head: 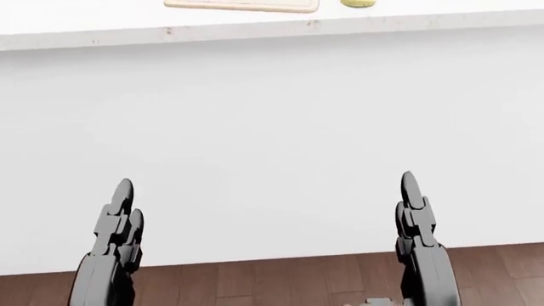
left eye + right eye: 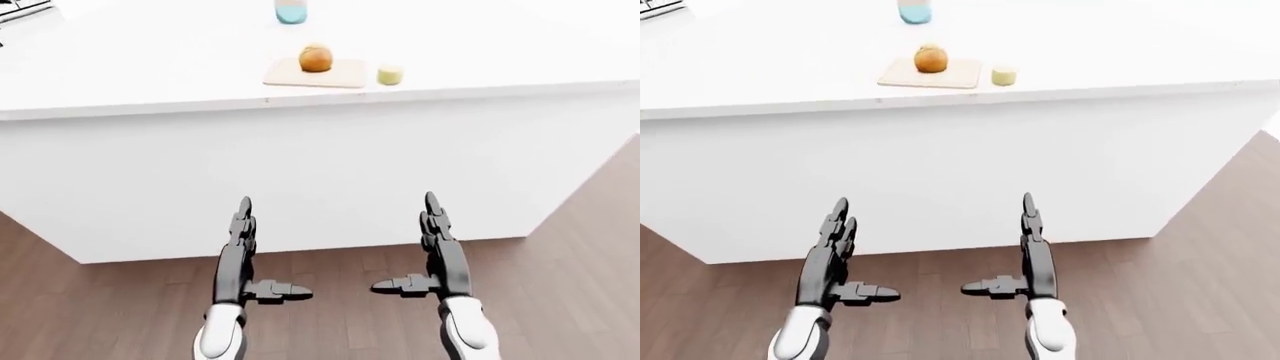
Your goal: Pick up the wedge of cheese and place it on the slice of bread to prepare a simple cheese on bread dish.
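small pale yellow cheese wedge [image 2: 390, 74] on white counter [image 2: 150, 67], just right of tan cutting board [image 2: 340, 73] bearing round brown bread [image 2: 315, 58], left hand [image 2: 240, 236] and right hand [image 2: 436, 232] both spread, empty, low before the counter's white wall

We have 3 views, all from the head, facing a white counter [image 2: 300, 172]. The 2 eye views look from higher and take in its top, toward 12 o'clock, and the wooden floor [image 2: 560, 247] toward 6 o'clock. Our head view sits nearer, tilted down at the counter's white side; all 3 share the counter's near edge.
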